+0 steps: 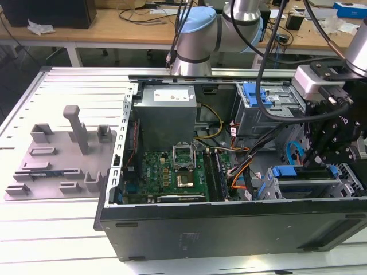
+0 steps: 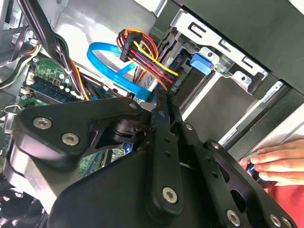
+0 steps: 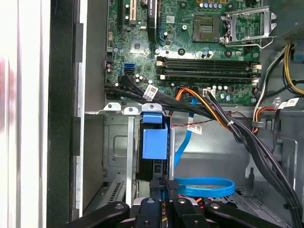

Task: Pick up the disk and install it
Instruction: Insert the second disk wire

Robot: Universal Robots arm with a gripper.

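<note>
Workshop benches lie behind an opened computer case (image 1: 229, 217) lying on a white slatted table (image 1: 57, 240). Claw (image 3: 161, 187) is down inside the drive cage (image 1: 304, 186), fingers drawn together and apparently pinching the disk (image 3: 155, 142) on edge just ahead of them, presumably to line its blue rails up with the slot. Blue data cable (image 3: 204, 186) loops just beside the fingertips. A person's hand (image 2: 275, 164) rests at the case edge behind the claw.

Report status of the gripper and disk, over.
Gripper low in the case, at the drive cage. Disk on edge in the cage. Blue cable looped alongside; hand by the case.
</note>
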